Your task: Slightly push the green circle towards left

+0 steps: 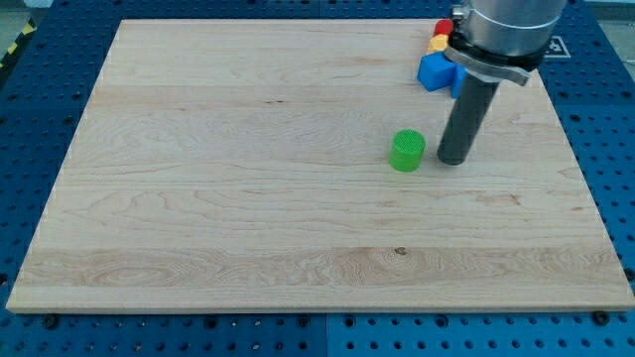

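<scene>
The green circle [407, 151] is a short green cylinder standing on the wooden board, right of the middle. My tip [451, 160] is at the lower end of the dark rod, on the board just to the right of the green circle, with a small gap between them. The rod rises to the arm's grey body at the view's top right.
A blue block [436, 72] lies at the board's top right, partly behind the rod. A yellow block [437, 44] and a red block [442, 27] sit just above it. The wooden board [248, 198] rests on a blue perforated table [30, 109].
</scene>
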Controlling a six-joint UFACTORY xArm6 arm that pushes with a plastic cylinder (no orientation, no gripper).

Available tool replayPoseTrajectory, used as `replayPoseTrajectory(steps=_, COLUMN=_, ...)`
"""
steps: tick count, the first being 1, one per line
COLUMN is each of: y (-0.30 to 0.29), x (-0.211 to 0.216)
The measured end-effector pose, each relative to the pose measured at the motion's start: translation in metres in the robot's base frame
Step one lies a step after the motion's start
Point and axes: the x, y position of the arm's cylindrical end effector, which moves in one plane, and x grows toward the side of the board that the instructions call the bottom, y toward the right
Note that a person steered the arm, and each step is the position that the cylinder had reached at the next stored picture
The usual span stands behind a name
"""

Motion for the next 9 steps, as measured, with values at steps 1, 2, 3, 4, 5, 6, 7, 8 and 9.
replayPoseTrajectory(steps=1, y=-0.024, x=0.012)
replayPoseTrajectory(steps=2, y=-0.028, x=0.031)
replayPoseTrajectory(steps=3, y=-0.022, x=0.025)
replayPoseTrajectory(steps=4, y=0.016, x=-0.004)
replayPoseTrajectory(steps=5, y=0.010, x=-0.033)
replayPoseTrajectory(steps=6, y=-0.009, x=0.000)
replayPoseTrajectory(steps=7, y=-0.029, x=0.027)
replayPoseTrajectory(steps=8, y=-0.011, x=0.005)
replayPoseTrajectory(steps=9, y=0.003, x=-0.029)
